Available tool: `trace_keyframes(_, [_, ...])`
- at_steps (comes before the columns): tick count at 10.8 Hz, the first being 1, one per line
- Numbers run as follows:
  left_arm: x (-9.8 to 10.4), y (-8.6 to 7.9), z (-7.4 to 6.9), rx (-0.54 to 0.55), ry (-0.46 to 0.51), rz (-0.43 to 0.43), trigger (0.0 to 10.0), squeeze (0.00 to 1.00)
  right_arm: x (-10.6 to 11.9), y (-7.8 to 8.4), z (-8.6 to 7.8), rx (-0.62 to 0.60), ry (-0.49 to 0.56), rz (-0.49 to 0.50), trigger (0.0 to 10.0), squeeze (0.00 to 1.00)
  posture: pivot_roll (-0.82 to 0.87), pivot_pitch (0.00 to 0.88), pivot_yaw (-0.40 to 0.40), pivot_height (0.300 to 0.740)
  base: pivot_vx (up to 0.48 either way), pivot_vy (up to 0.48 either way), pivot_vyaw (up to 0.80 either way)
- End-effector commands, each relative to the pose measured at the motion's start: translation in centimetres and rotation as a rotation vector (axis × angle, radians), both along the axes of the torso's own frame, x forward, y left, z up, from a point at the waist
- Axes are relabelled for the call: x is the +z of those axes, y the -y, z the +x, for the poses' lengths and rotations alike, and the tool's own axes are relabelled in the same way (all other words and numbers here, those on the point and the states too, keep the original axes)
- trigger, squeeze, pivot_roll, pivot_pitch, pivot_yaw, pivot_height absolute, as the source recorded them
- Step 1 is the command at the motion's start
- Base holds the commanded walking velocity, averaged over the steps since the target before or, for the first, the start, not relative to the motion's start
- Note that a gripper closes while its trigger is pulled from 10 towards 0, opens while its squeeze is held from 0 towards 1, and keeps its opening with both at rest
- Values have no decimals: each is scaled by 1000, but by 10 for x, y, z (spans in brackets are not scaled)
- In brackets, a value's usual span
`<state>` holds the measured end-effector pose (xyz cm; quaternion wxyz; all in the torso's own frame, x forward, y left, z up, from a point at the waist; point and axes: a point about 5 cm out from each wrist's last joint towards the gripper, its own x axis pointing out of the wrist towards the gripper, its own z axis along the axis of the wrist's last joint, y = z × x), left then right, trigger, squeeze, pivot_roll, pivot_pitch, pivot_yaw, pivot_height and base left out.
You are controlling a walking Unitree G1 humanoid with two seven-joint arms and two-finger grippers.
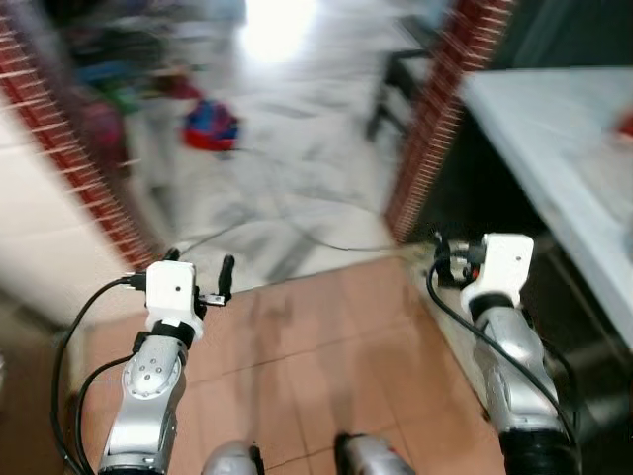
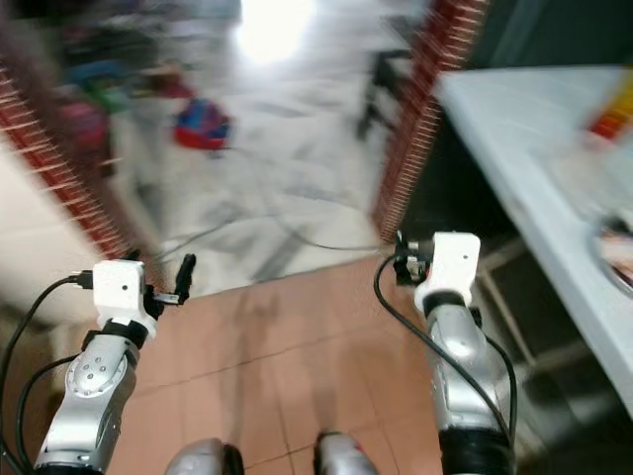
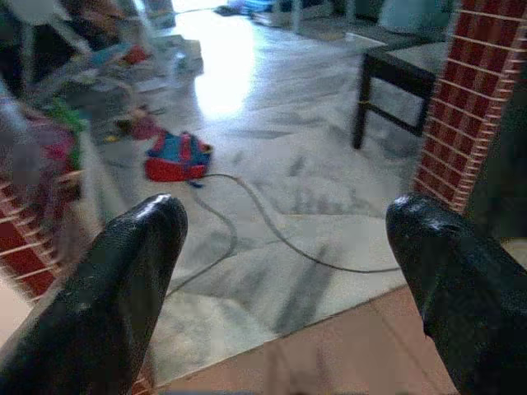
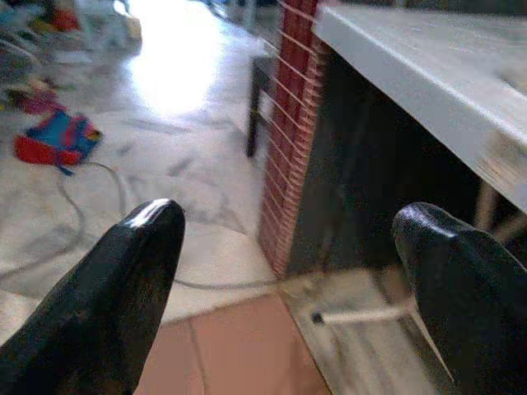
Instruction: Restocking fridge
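Both my arms are raised in front of me over a terracotta tile floor (image 1: 326,346). In its wrist view my left gripper (image 3: 284,214) stands open, its two black fingers wide apart with nothing between them. My right gripper (image 4: 288,216) is open and empty as well. From the head, the left gripper (image 1: 203,269) points toward a doorway and the right gripper (image 1: 450,257) sits close to a brick pillar (image 1: 435,119). The picture is blurred. No fridge or stock items can be made out.
A white counter (image 1: 554,129) runs along the right, dark underneath. Beyond the doorway lies a marble floor with a red and blue bag (image 1: 210,126), a loose cable (image 1: 297,233) and a dark table (image 3: 395,66). A brick wall edge (image 1: 69,158) borders the left.
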<state>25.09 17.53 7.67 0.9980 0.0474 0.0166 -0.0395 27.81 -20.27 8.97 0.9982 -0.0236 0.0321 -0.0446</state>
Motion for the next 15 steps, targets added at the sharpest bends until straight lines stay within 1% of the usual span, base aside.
trace_keyframes(1, [-1, -2, -3, -3, -9, -6, 10000, 0, 1, -2, -1, 4, 2, 2, 10000, 0, -10, 107, 17, 740, 0, 0, -800])
trace_keyframes(3, [-3, -1, -6, -14, -17, -5, 10000, 0, -2, -4, -5, 5, -9, 3, 10000, 0, -7, 110, 20, 740, 270, 244, -800])
trace_keyframes(5, [-3, -2, -5, -17, -17, 1, 10000, 0, 4, -7, 1, 12, 14, 10, 10000, 0, -4, 97, 21, 740, 270, 249, -800])
trace_keyframes(8, [-3, -2, -4, -21, -14, 6, 10000, 0, 0, -9, -1, 19, 4, 9, 10000, 0, -1, 92, 19, 740, 271, 249, -800])
trace_keyframes(9, [-3, -2, -4, -21, -14, 8, 10000, 0, 0, -9, -1, 20, 3, 10, 10000, 0, -3, 91, 20, 740, 240, 0, -800])
trace_keyframes(13, [-3, -1, -3, -20, -13, 4, 10000, 0, 1, -8, -1, 12, 4, 10, 10000, 0, -10, 90, 17, 740, 0, 0, -800])
trace_keyframes(14, [-4, -1, -3, -12, -16, 6, 10000, 0, 2, -8, -2, 9, 10, -10, 10000, 0, -11, 89, 18, 740, 0, 0, 0])
trace_keyframes(15, [-3, -1, -3, -9, -11, 1, 10000, 0, 1, -8, -2, 4, 3, -1, 10000, 0, -11, 90, 18, 740, 0, 0, 0])
